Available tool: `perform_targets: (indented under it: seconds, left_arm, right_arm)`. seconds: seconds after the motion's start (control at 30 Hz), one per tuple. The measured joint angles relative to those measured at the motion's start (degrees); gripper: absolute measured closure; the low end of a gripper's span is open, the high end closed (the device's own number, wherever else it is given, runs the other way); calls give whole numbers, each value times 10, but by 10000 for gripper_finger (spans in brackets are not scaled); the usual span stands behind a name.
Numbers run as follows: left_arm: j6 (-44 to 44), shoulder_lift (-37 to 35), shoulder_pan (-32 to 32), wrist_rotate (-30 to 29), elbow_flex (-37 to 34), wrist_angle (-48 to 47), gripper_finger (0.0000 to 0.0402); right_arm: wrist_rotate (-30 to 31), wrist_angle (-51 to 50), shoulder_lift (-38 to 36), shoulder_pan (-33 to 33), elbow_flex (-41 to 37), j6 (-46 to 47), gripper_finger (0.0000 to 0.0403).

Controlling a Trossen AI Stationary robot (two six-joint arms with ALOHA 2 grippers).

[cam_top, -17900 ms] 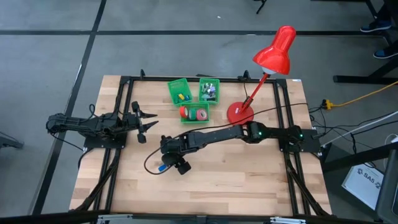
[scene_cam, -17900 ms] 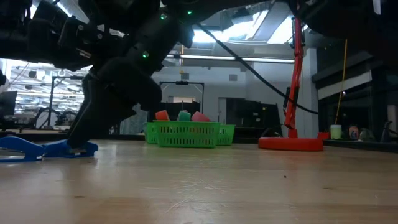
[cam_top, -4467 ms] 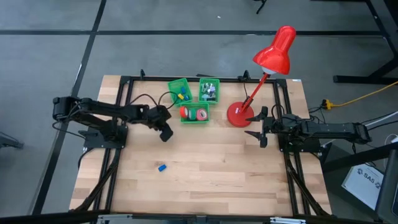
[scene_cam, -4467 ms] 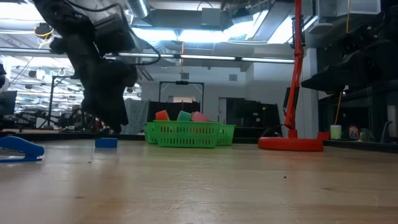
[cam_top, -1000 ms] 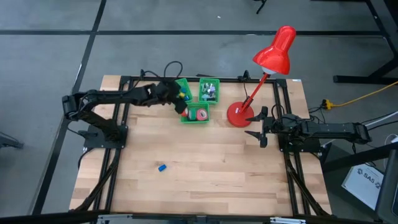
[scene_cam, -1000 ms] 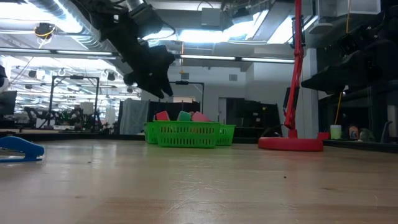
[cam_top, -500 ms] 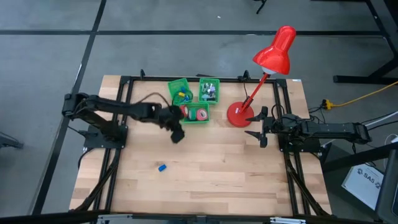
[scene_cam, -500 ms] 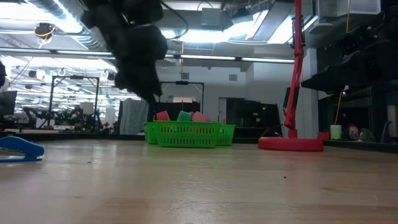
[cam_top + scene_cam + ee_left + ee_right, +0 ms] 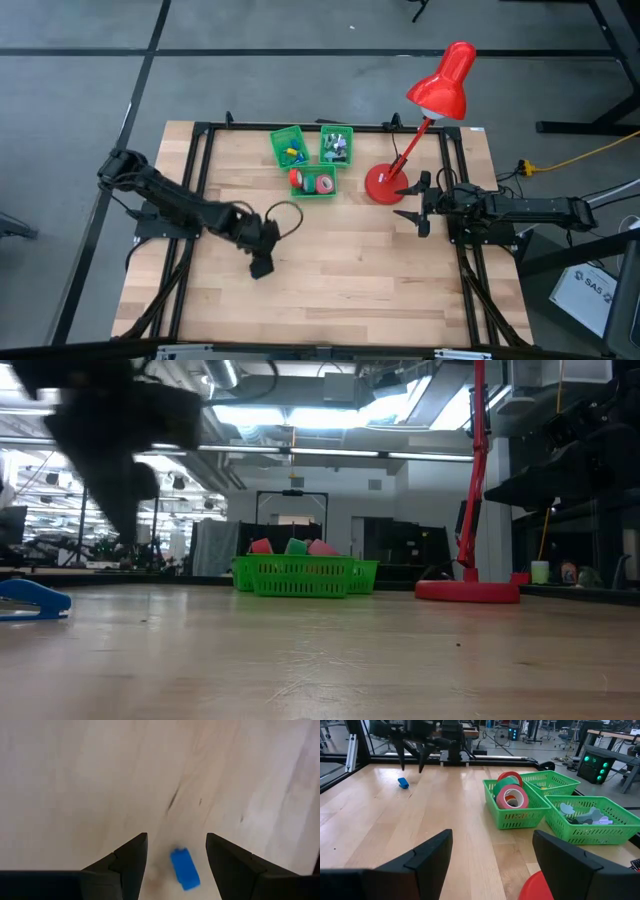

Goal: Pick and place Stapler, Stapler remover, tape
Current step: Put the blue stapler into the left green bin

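Wooden table (image 9: 380,270): baskets (image 9: 312,160), lamp (image 9: 385,183), stapler (image 9: 184,868).

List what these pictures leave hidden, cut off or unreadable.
- High view: the small blue piece is covered by the left gripper above it.
- Low view: the left arm is a motion-blurred shape; its jaws are unreadable there.
- Low view: the basket wall hides most of the tape.
- Low view: the blue stapler is cut off by the picture edge.

The left claw (image 9: 261,268) hangs over the stapler (image 9: 184,869) lying on the table (image 9: 380,270), well apart from the baskets (image 9: 311,158).
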Motion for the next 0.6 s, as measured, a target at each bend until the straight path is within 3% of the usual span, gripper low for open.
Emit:
perform_targets:
  seconds: [0.3,0.6]
  left_arm:
    - [-125,1,-80,-85,-40,25,204]
    - [-180,1,-121,-91,-46,46,204]
  right_arm:
    - [0,0,0,0,0,0,121]
    - [0,0,0,0,0,0,121]
